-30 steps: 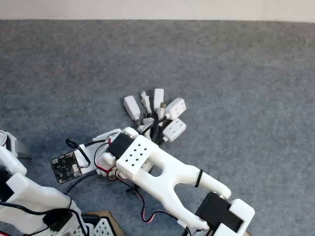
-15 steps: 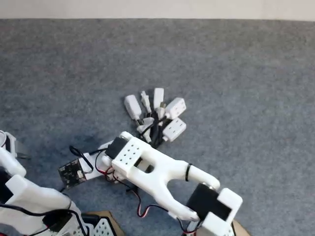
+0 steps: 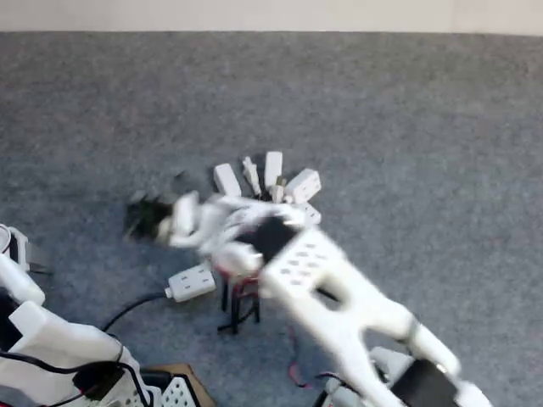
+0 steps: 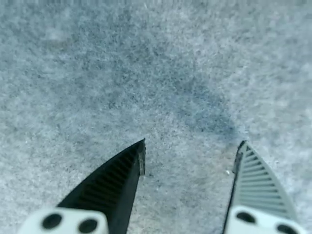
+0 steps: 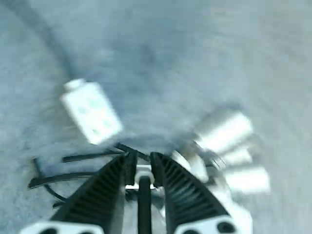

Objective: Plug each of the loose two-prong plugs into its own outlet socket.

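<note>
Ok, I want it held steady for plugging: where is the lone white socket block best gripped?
Probably across its two long sides, near the middle, coming down from above. The socket block lies flat on the carpet, apart from the cluster of plugs, and its black cord leaves one short end.

Two robot arms [image 3: 339,288] are shown in the high view. Five white outlet sockets [image 3: 191,282] and three loose plugs [image 3: 273,168] are counted, though some are partly blurred.
</note>
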Tool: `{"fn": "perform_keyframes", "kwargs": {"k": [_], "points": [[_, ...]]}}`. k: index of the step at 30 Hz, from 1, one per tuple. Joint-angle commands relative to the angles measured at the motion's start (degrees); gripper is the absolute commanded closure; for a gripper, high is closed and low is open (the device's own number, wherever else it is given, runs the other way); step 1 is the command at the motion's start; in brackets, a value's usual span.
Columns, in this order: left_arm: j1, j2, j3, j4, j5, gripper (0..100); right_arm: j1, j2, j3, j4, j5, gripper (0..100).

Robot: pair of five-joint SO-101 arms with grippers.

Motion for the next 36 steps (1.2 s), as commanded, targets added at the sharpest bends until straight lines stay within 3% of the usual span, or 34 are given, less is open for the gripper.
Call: {"fn": "perform_keyframes", "kwargs": {"k": [1,3,7,11,14,19,26,31,36], "points": [[1.98,-0.57,0.40,2.64,-0.18,71,9.54,-7.78,2.59,3.74,-4.31,99.2],[3.03,-0.75,1.01,5.71,-0.18,71,15.08,-7.78,7.08,2.68,-5.27,99.2],[7.52,-0.84,0.66,16.26,1.76,71,24.13,-7.78,20.00,-8.84,-5.54,99.2],[16.13,-0.92,-2.42,26.64,14.59,71,28.26,-7.78,30.55,-19.65,-8.44,99.1],[22.55,-1.01,-5.05,28.04,25.76,71,31.34,-7.78,35.03,-22.37,-10.90,93.9],[29.85,-5.76,-6.90,21.27,41.93,71,36.18,-8.40,37.58,-25.36,-11.16,76.6],[34.68,-18.07,-6.73,13.89,61.27,71,40.04,-8.22,37.93,-25.98,-8.70,74.5],[34.68,-21.58,0.31,7.03,67.08,70,42.07,-7.78,38.90,-23.34,8.88,74.6],[33.63,-22.64,6.99,-2.20,69.45,70,42.95,-7.78,37.85,-15.34,12.04,79.5]]}}
